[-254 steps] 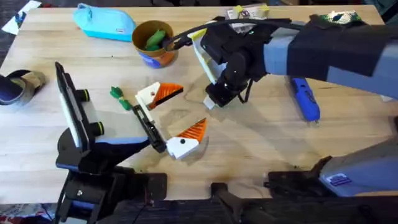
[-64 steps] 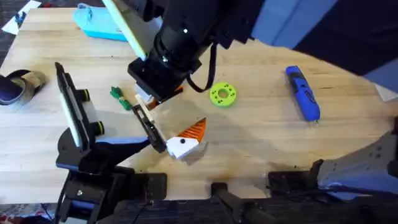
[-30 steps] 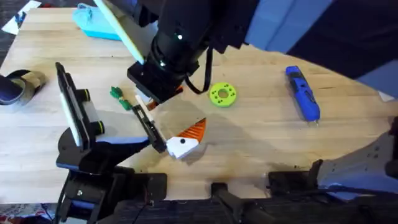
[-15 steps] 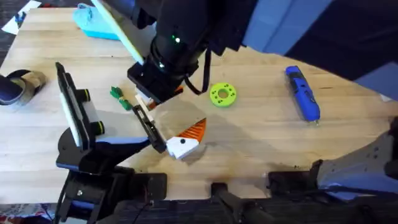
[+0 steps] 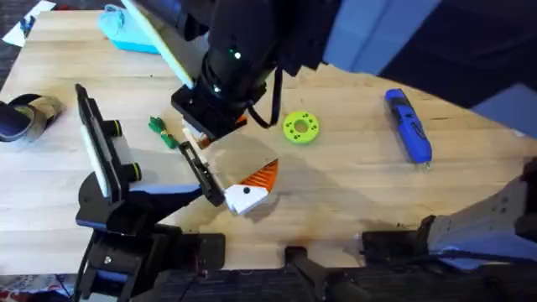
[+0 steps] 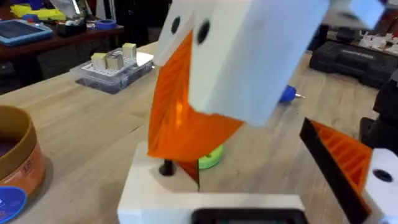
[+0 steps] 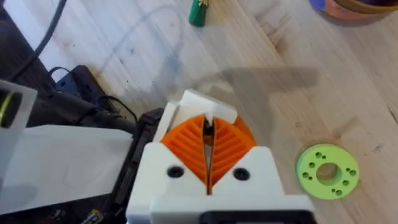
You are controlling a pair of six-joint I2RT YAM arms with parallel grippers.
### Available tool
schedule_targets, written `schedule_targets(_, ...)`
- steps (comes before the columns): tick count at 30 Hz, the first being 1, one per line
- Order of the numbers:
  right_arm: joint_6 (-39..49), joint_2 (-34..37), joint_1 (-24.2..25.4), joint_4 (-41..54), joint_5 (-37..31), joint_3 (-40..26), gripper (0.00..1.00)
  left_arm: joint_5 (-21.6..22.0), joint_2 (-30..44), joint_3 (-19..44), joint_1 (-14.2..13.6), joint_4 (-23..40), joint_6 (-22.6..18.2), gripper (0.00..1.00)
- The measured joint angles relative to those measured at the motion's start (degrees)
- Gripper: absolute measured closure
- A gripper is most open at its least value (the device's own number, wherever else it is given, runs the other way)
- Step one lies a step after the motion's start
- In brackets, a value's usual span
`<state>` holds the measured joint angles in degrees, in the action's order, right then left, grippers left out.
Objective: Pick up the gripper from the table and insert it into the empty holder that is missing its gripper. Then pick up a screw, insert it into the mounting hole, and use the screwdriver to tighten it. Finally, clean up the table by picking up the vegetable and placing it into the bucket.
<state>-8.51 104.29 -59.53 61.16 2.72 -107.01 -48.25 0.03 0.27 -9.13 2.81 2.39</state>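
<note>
The right arm is reaching across the middle, its claw (image 7: 208, 163) pressed closed over the white-and-orange gripper (image 7: 200, 106) at the holder on the left arm's claw (image 5: 220, 191); it is sitting almost where it was half a second ago. The left claw is open. The screwdriver (image 5: 409, 126) is lying well to the right on the table (image 5: 352, 184), the green disc (image 5: 300, 127) between. The vegetable (image 5: 157, 127) is lying beside the left arm, unmoved.

dark side table (image 6: 59, 37) behind, cluttered with small items
</note>
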Motion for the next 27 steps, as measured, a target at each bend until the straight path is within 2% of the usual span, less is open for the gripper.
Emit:
schedule_targets(9, 0.0, 1.2, 0.0, -0.3, 0.3, -0.1, 0.996, 0.0, 0.1, 0.0, 0.0, 0.6, 1.1, 0.011)
schedule_targets(10, 0.0, 1.2, 0.0, -0.2, 0.3, -0.1, 0.967, 0.1, 0.1, 0.0, 0.0, 0.6, 1.1, 0.011)
schedule_targets(13, 0.0, 1.2, 0.0, 0.0, 0.3, -0.1, 0.796, 0.0, 0.1, 0.0, 0.0, 0.6, 1.1, 0.011)
schedule_targets(14, 0.0, 1.2, 0.0, 0.0, 0.3, -0.1, 0.703, 0.0, 0.1, 0.0, 0.0, 0.5, 1.1, 0.011)
schedule_targets(16, 0.2, 1.2, 0.2, 0.1, 0.1, -0.2, 0.484, 0.0, 0.1, 0.0, 0.0, 0.4, 1.0, 0.011)
schedule_targets(19, 0.5, 1.0, 1.4, 0.4, -0.9, -0.2, 0.100, 0.2, 0.0, 0.0, 0.0, 0.3, 1.0, 0.011)
schedule_targets(20, 0.6, 0.9, 2.0, 0.4, -1.0, -0.2, 0.034, 0.2, 0.0, 0.0, 0.0, 0.2, 1.0, 0.011)
schedule_targets(27, 0.6, -0.8, 4.3, 0.3, -0.4, -0.4, 0.006, 0.1, 0.0, 0.0, 0.0, -0.2, 0.8, 0.011)
